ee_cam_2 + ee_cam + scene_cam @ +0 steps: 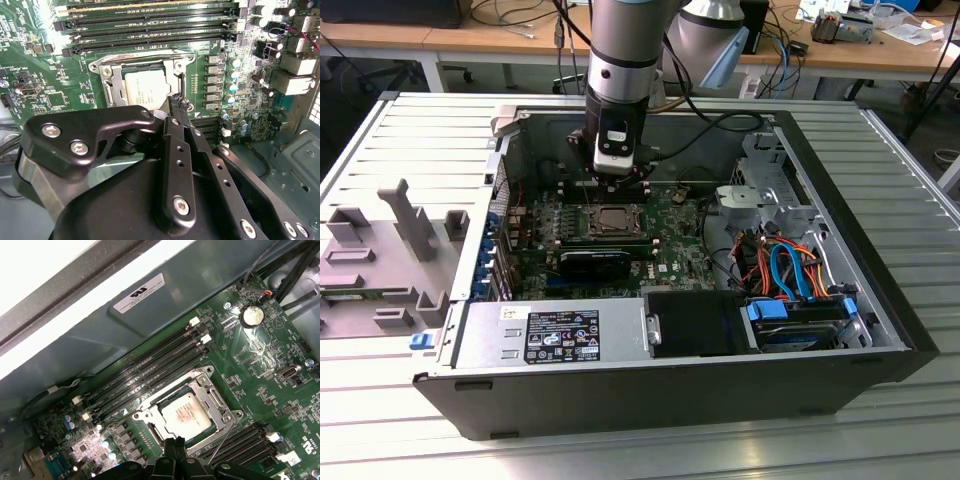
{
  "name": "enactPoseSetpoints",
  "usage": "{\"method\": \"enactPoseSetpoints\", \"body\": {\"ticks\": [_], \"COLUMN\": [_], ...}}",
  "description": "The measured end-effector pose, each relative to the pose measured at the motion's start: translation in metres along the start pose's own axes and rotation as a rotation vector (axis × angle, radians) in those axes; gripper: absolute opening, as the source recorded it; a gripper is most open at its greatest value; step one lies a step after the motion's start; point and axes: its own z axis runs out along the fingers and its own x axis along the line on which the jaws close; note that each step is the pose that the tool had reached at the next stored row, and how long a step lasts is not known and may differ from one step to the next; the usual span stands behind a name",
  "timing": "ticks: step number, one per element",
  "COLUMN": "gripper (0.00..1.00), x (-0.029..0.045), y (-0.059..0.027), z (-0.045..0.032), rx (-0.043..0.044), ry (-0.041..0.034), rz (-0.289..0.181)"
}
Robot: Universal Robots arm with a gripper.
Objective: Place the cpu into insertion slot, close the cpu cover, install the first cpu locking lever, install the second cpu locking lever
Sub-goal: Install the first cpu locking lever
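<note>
The cpu [186, 415] lies flat in the insertion slot [216, 426], its silvery top showing through the window of the cpu cover [205, 385], which lies down over it. In the second wrist view the cpu [144, 88] sits inside the cover frame [176, 66]. My gripper [176, 104] is shut, its black fingertips pressed together with nothing seen between them, right at the socket's edge. Seen in the exterior view, the gripper [619, 186] hangs just above the socket [617, 217]. A thin wire locking lever [221, 442] slants beside the socket.
Long black memory slots [150, 371] run beside the socket. A black card [595, 262] stands on the board near the socket. The case walls [470, 250], power supply [550, 335], drive cage [765, 190] and coloured cables [785, 265] ring the motherboard.
</note>
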Motion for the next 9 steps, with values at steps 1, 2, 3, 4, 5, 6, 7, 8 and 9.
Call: {"method": "enactPoseSetpoints", "body": {"ticks": [1, 2, 3, 4, 5, 6, 7, 8, 9], "gripper": [0.11, 0.11, 0.11, 0.11, 0.11, 0.11, 0.11, 0.11, 0.11], "x": [0.0000, 0.0000, 0.0000, 0.0000, 0.0000, 0.0000, 0.0000, 0.0000, 0.0000], "y": [0.0000, 0.0000, 0.0000, 0.0000, 0.0000, 0.0000, 0.0000, 0.0000, 0.0000], "z": [0.0000, 0.0000, 0.0000, 0.0000, 0.0000, 0.0000, 0.0000, 0.0000, 0.0000], "rx": [0.0002, 0.0002, 0.0003, 0.0004, 0.0004, 0.0005, 0.0006, 0.0007, 0.0008], "ry": [0.0000, -0.0001, -0.0001, -0.0001, -0.0001, -0.0002, -0.0002, -0.0003, -0.0003], "rz": [-0.001, -0.002, -0.003, -0.004, -0.004, -0.005, -0.006, -0.007, -0.008]}}
